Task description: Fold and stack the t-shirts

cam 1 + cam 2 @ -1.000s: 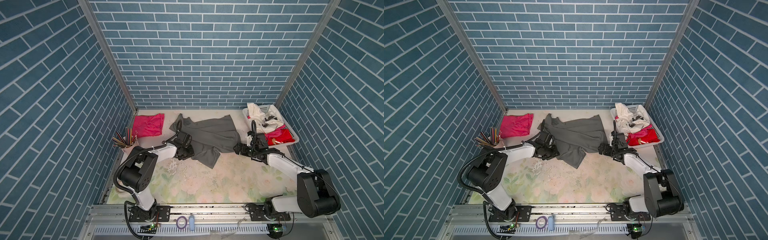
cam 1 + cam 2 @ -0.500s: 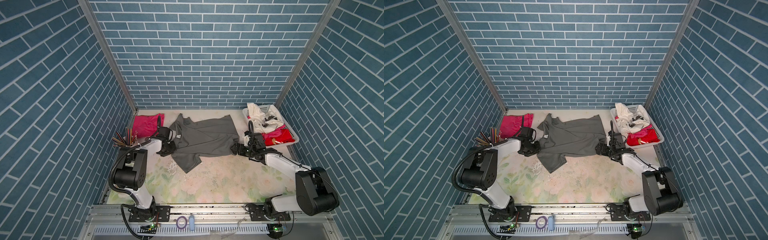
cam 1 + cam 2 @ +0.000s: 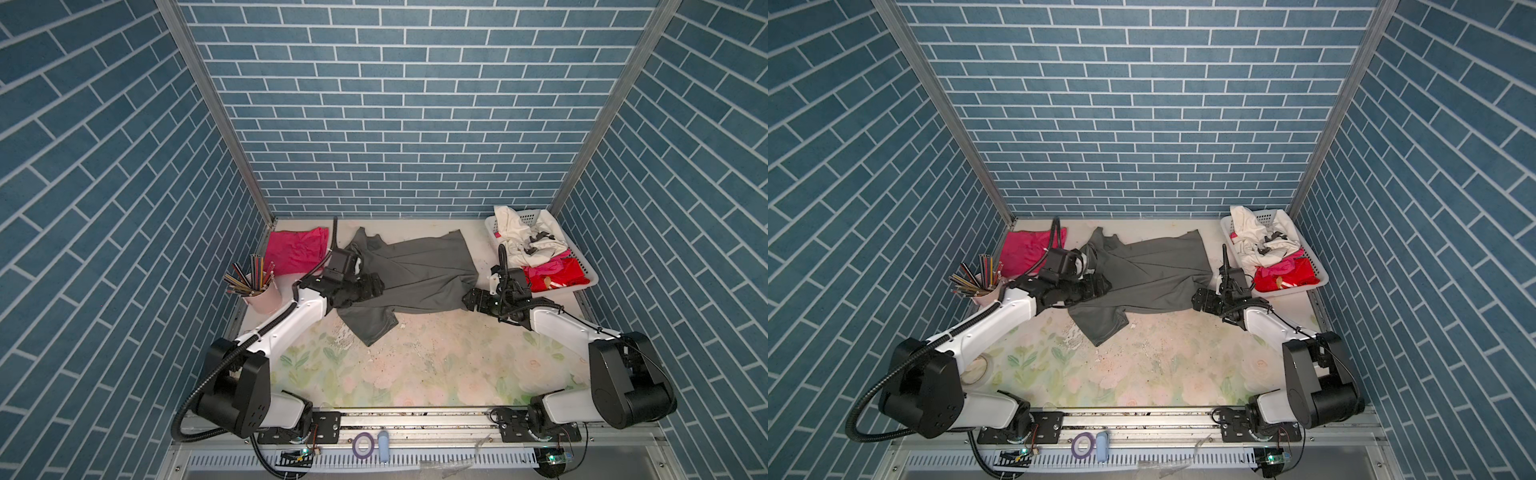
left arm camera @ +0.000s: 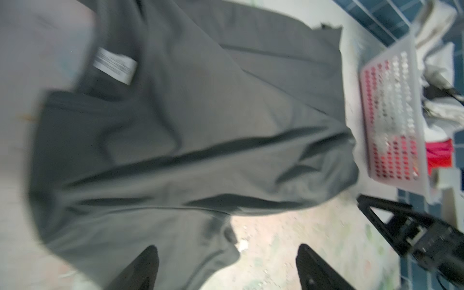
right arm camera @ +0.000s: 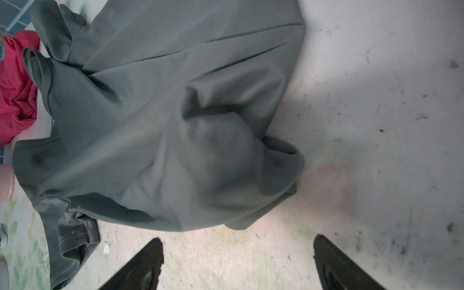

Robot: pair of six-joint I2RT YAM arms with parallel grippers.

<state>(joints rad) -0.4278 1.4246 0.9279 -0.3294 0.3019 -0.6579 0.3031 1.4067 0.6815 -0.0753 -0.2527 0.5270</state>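
My left claw (image 4: 226, 248) is spread wide, pinching nothing, over the sleeve end of the grey t-shirt (image 3: 419, 270). My right claw (image 5: 237, 243) is spread just as wide above bare table (image 3: 415, 365) just off the shirt's hem corner, so I judge 1 claw sits at each end to pull it flat for folding. The shirt lies rumpled and unfolded, the pink t-shirt (image 3: 295, 251) rests just past its collar end, probably the stack's base, and the basket (image 4: 391, 113) stands past its hem.
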